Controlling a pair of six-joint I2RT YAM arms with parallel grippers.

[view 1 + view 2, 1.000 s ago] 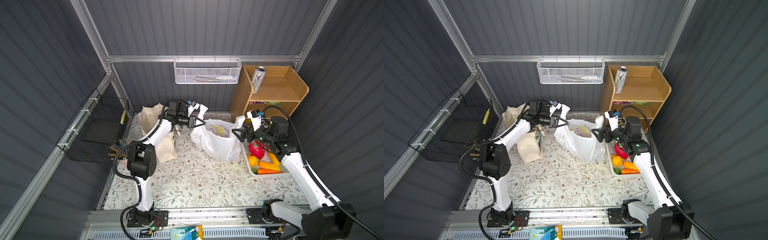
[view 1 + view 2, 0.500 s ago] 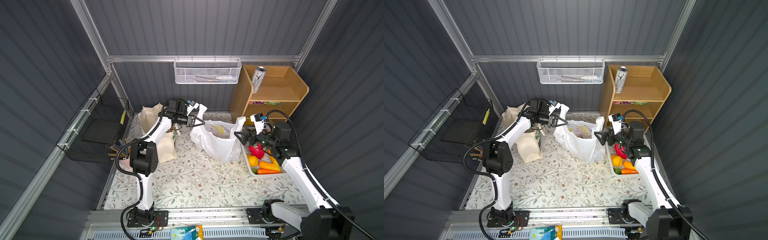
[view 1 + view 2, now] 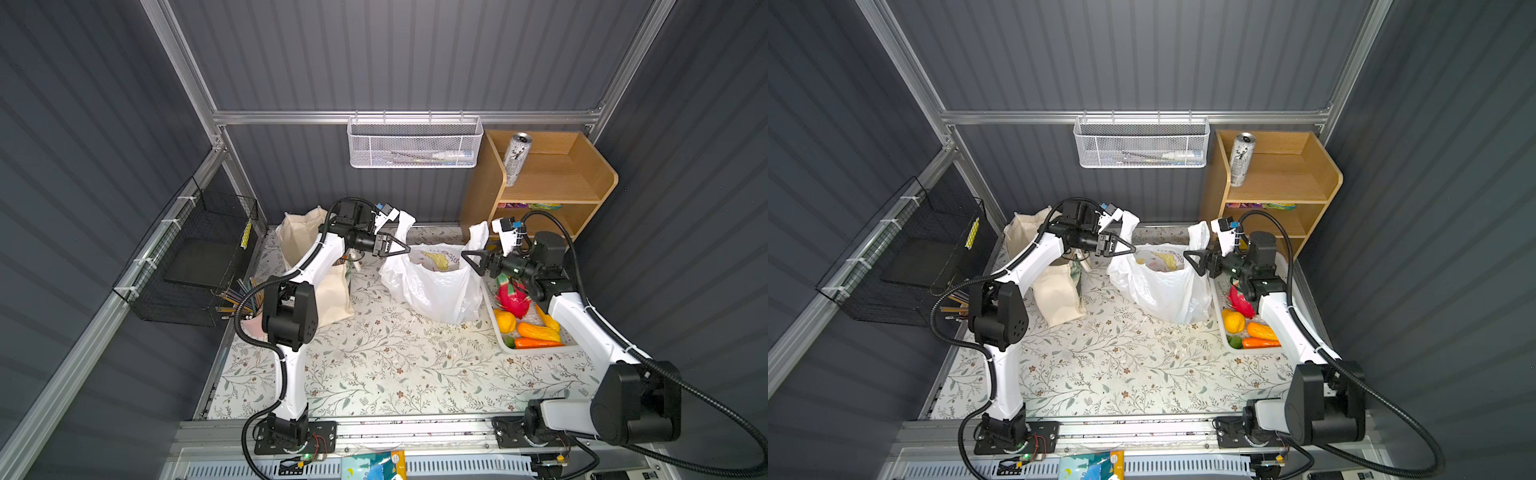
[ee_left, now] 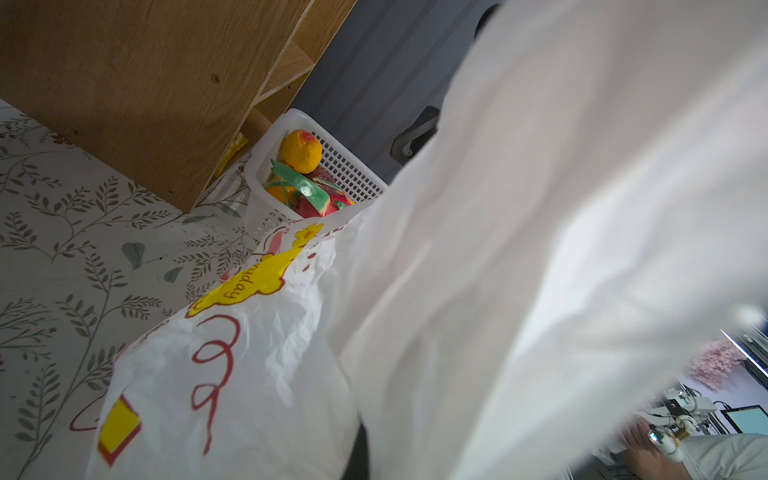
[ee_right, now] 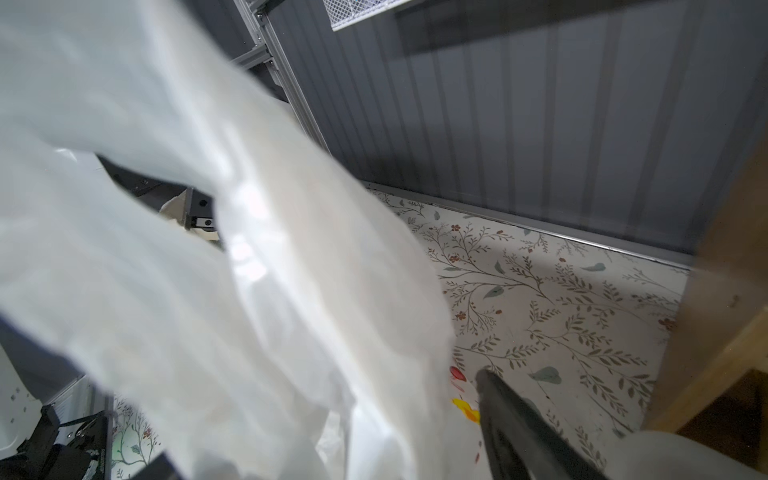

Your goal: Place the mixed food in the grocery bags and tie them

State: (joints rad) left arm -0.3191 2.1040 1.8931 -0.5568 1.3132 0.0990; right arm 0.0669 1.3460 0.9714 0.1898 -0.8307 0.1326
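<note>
Thin white plastic bag (image 4: 249, 353), print ending "day" — left hand (image 3: 407, 249) clenched at nine o'clock, right hand (image 3: 469, 263) spread at three.

Left white-and-black arm (image 3: 322, 259): base lower centre-left in both top views, black elbow block mid-left, forearm slanting up toward centre. Left black two-finger gripper (image 3: 407, 249) points to frame right, jaws pinched to a single tip. Right white-and-black arm (image 3: 582, 320): base lower right, long link slanting up-left to a black wrist. Right black two-finger gripper (image 3: 469, 263) points to frame left, facing the left one, jaws spread in a V. Right wrist view: one dark finger (image 5: 519, 432), lower right
</note>
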